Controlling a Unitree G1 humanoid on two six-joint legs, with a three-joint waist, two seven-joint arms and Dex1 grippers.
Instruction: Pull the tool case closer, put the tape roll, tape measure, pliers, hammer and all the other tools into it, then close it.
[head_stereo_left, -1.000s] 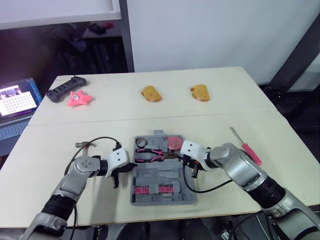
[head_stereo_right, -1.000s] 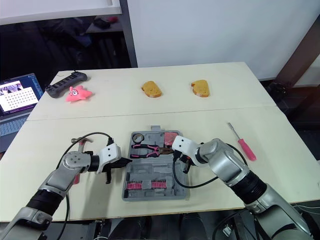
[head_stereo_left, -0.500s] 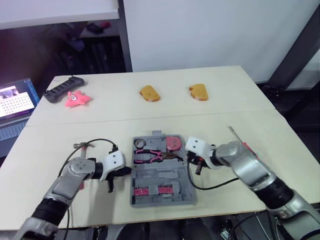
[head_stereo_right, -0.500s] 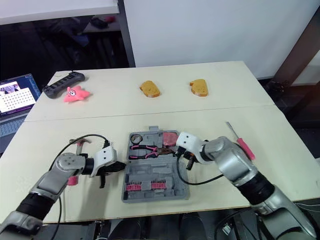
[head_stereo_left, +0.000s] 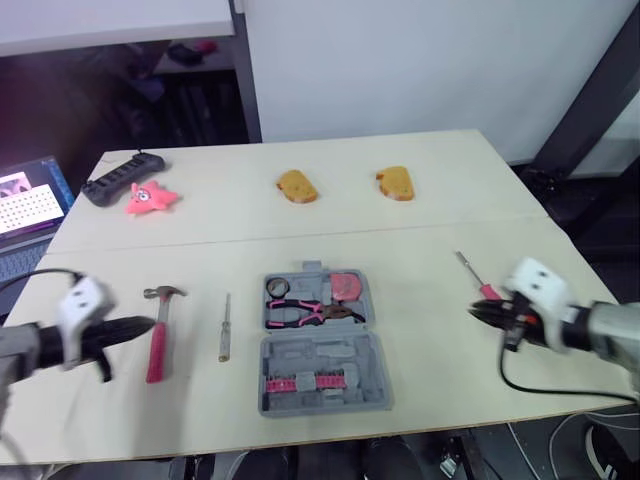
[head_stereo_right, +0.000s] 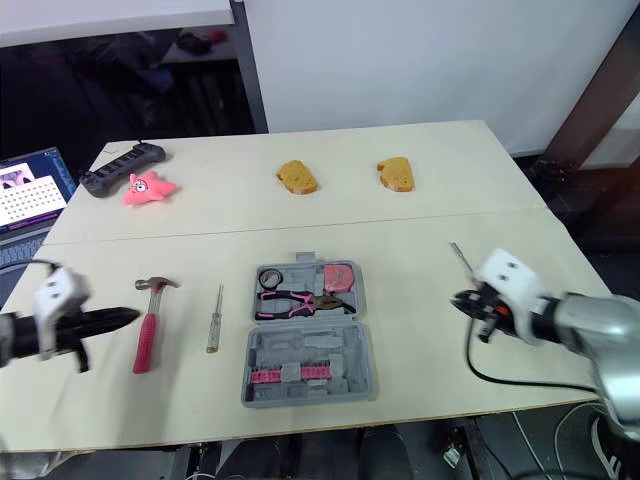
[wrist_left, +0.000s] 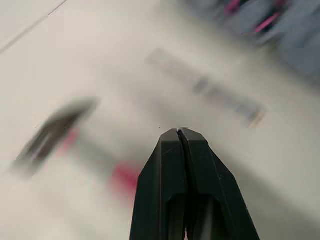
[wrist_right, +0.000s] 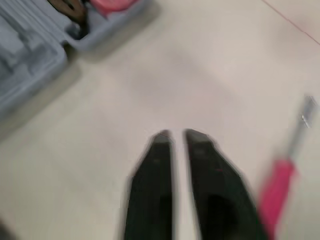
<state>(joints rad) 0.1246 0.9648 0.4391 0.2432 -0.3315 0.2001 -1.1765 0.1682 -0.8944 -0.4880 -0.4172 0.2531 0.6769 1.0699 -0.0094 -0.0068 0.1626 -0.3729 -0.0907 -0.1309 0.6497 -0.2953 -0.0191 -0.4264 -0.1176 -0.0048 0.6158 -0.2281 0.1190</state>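
The tool case (head_stereo_left: 320, 352) lies open at the bench's (head_stereo_left: 420, 225) 6 o'clock edge, with the pliers (head_stereo_left: 305, 313), tape roll (head_stereo_left: 277, 287) and tape measure (head_stereo_left: 348, 286) in its far half. At its 9 o'clock lie a small screwdriver (head_stereo_left: 225, 328), then the hammer (head_stereo_left: 157, 325). The left gripper (wrist_left: 180, 131), pressed closed and empty, is just beyond the hammer. At 3 o'clock, the right gripper (wrist_right: 178, 135), empty with its fingers a sliver apart, hovers near a pink screwdriver (wrist_right: 277, 192).

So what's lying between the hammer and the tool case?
A slim screwdriver lies between the hammer and the open tool case, touching neither; both eye views show it.
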